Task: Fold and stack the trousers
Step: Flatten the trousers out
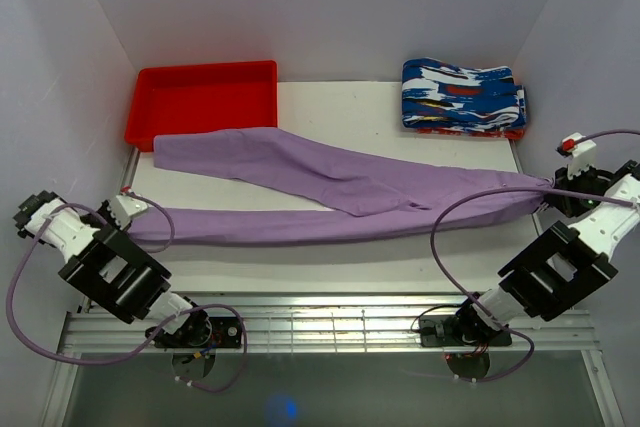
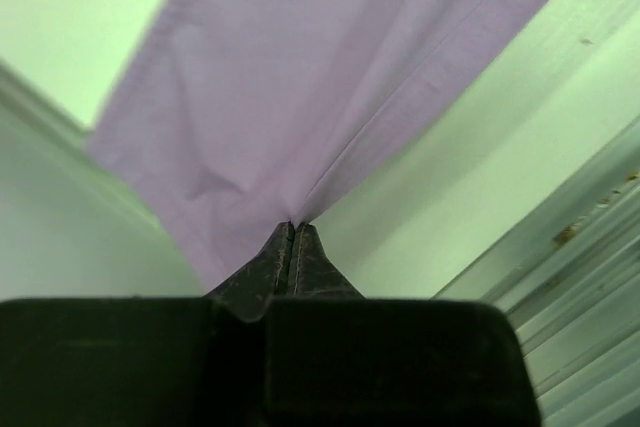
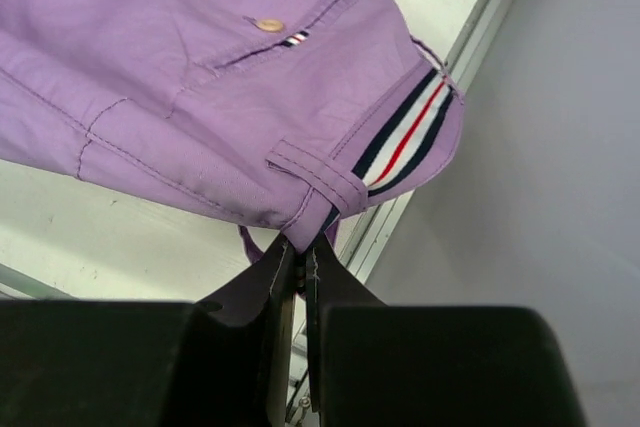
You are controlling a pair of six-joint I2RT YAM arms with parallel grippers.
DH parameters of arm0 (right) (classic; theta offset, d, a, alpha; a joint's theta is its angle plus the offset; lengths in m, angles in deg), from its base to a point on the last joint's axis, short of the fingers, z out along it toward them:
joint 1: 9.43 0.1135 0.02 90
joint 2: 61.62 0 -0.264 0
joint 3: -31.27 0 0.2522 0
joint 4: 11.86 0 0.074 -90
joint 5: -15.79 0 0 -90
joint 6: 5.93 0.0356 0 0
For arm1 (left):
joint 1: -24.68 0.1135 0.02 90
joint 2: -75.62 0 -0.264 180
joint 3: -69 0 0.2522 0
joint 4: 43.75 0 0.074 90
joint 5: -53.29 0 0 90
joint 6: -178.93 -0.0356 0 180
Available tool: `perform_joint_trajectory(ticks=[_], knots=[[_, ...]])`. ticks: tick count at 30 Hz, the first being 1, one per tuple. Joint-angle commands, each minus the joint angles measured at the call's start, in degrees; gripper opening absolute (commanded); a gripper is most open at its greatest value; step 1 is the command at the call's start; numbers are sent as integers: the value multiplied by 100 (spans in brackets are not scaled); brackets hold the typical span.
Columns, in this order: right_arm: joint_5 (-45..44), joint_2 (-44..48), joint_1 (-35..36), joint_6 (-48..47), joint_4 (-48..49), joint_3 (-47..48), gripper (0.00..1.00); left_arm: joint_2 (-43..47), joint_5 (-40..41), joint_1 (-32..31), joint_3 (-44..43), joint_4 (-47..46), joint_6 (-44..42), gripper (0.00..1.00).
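The lilac trousers [image 1: 330,187] lie stretched across the white table, waist at the right, two legs running left. One leg ends by the red tray; the other runs along the front. My left gripper [image 1: 128,209] is shut on the front leg's cuff [image 2: 250,97], pinched at its edge [image 2: 293,225]. My right gripper [image 1: 553,187] is shut on the waistband [image 3: 330,187] by a belt loop, at the table's right edge. The striped inner waistband [image 3: 405,137] and a buttoned back pocket [image 3: 270,37] show in the right wrist view.
A red tray [image 1: 205,97] stands at the back left, with one trouser leg end at its front rim. A stack of folded blue-white-red patterned garments [image 1: 462,97] sits at the back right. White walls close in on both sides. A slatted metal rail [image 1: 330,322] runs along the front.
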Motion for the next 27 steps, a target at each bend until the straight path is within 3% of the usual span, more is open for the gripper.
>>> perform_joint_trajectory(ticks=[1,6,10,12,13,16,19,23,24,25,27], knots=[[376,490,-510,-378,186,-115,8,369,-997,403,-665,933,-517,0],[993,534,-1064,-588,-112,209,8,484,-1322,939,-815,933,-323,0],[1364,455,-907,-205,166,281,8,326,-2374,940,-1307,916,257,0],[996,394,-260,629,1191,175,8,2,-2378,345,-1667,846,694,0],[654,280,-47,1050,1441,122,8,-165,-2326,72,-1842,689,1646,0],[-84,17,823,1842,2388,-106,8,-912,-2282,-1025,-2475,-102,3282,0],[-631,-431,1439,2309,2909,-125,8,-1711,-1554,-1869,-2784,-893,4184,0],[-1255,-1038,1966,2417,2964,-63,8,-2757,-639,-2417,-3021,-1246,4879,0],[-1578,-1274,2055,2434,2929,-54,19,-2933,-438,-2461,-3083,-1290,4985,0],[-1712,-1372,2099,2443,2876,-54,27,-3231,-349,-2505,-3118,-1291,5047,14],[-2045,-1513,2126,2487,2727,-2,40,-3374,-77,-2514,-3171,-1431,5309,29]])
